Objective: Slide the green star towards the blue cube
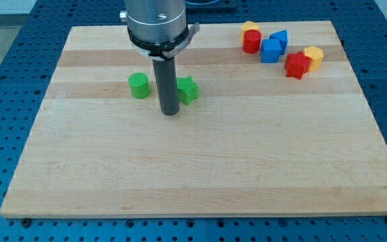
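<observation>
The green star lies on the wooden board, left of centre near the view's top. My tip stands just left of the star and slightly below it, close to or touching its left side. The blue cube sits at the view's upper right in a cluster of blocks, far to the right of the star. A green cylinder lies to the left of my rod.
Around the blue cube are a red cylinder, a yellow block behind it, a second blue block, a red block and a yellow block. The board rests on a blue perforated table.
</observation>
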Motion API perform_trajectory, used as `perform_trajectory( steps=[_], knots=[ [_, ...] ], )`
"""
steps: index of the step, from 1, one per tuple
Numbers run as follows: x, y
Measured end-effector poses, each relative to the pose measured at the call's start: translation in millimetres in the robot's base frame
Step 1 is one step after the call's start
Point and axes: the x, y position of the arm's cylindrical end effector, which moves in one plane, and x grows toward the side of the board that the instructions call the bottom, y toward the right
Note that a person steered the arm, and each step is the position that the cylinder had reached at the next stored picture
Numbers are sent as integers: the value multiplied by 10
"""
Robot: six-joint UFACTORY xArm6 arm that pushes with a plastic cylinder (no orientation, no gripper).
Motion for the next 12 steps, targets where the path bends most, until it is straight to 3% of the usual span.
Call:
perform_trajectory(
  steps=[4,5,7,8,9,10,11,12],
  knots=[
    [-595,1725],
    [-397,1673],
    [331,1002],
    [431,661],
    [407,373],
    [97,44],
    [-296,-67],
    [-296,-67]
  ],
)
